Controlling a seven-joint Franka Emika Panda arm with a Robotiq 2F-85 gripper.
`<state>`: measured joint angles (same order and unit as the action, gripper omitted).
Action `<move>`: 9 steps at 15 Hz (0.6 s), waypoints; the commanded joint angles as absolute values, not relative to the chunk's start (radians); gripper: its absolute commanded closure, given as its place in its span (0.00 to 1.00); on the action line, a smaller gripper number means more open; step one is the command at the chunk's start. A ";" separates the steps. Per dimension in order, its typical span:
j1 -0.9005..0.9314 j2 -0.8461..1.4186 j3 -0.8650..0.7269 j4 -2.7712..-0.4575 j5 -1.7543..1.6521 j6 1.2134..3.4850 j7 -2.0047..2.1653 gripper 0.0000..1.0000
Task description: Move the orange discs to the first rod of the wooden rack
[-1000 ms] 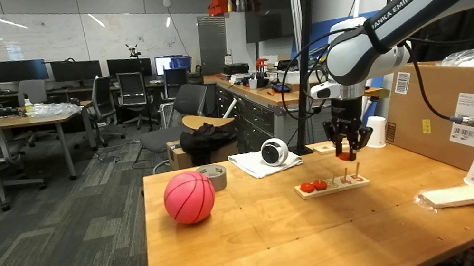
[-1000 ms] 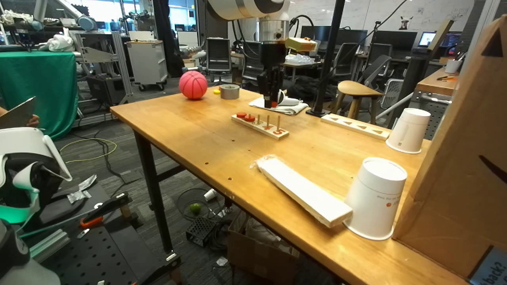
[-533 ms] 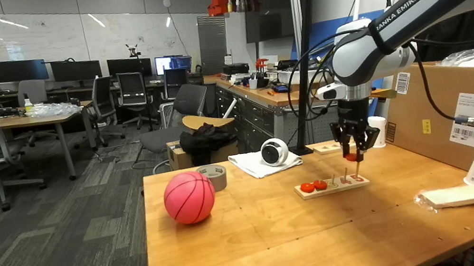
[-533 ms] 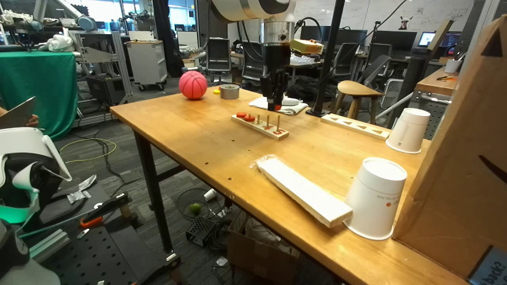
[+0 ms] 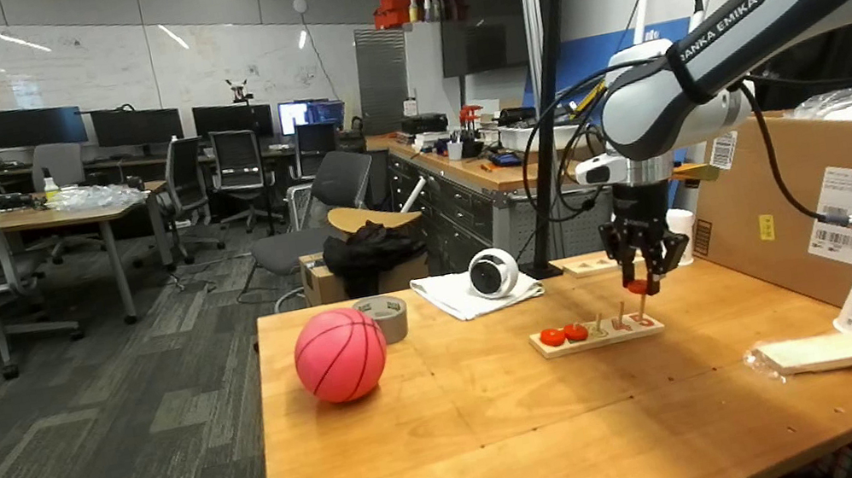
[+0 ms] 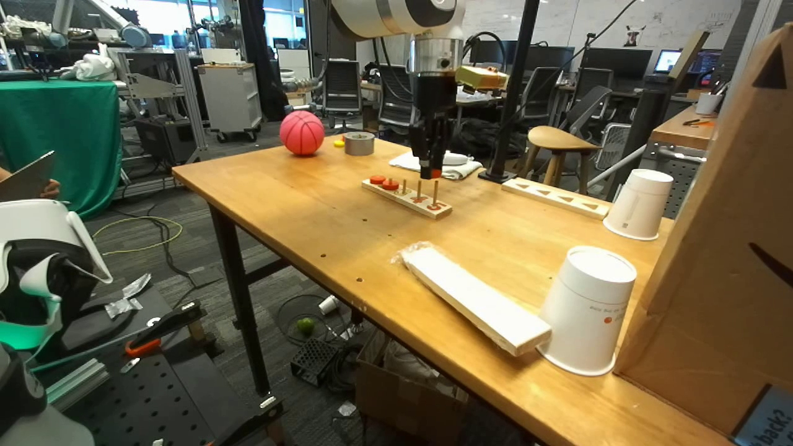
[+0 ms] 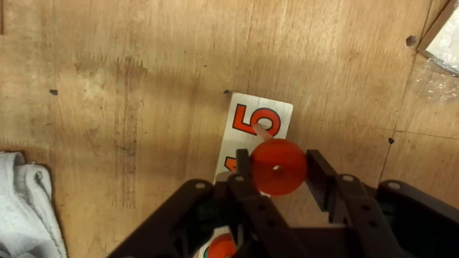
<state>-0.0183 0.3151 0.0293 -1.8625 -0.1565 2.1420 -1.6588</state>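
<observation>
The low pale wooden rack [image 5: 599, 341] lies on the table with upright pegs of rising height; it shows in both exterior views [image 6: 406, 198]. One orange disc [image 6: 377, 179] and a second orange disc [image 6: 390, 184] sit at its low-peg end. My gripper [image 7: 279, 165] is shut on a third orange disc [image 7: 278, 179], held flat by its edges. That disc [image 5: 637, 287] is just over the tallest peg [image 6: 435, 193], at the 5 end. In the wrist view the peg's top is hidden under the disc; I cannot tell whether it is in the hole.
A pinkish-red ball [image 5: 341, 354], a tape roll [image 5: 387, 317] and a white cloth [image 5: 444, 296] with a white device [image 5: 494, 272] stand nearby. A black post [image 6: 511, 93], a board with triangles [image 6: 556, 198], a wrapped bar [image 6: 471, 297], white cups [image 6: 588, 310] and a cardboard box [image 5: 841, 187] are around.
My gripper has carried the held disc toward the 5 end of the rack, then down closer to the tallest peg. The rack and its two seated discs have not moved.
</observation>
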 commanded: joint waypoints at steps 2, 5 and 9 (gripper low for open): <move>-0.019 0.295 0.027 -1.880 -0.218 2.177 -1.645 0.83; -0.024 0.296 0.023 -1.879 -0.237 2.179 -1.644 0.83; -0.030 0.300 0.032 -1.887 -0.204 2.187 -1.644 0.83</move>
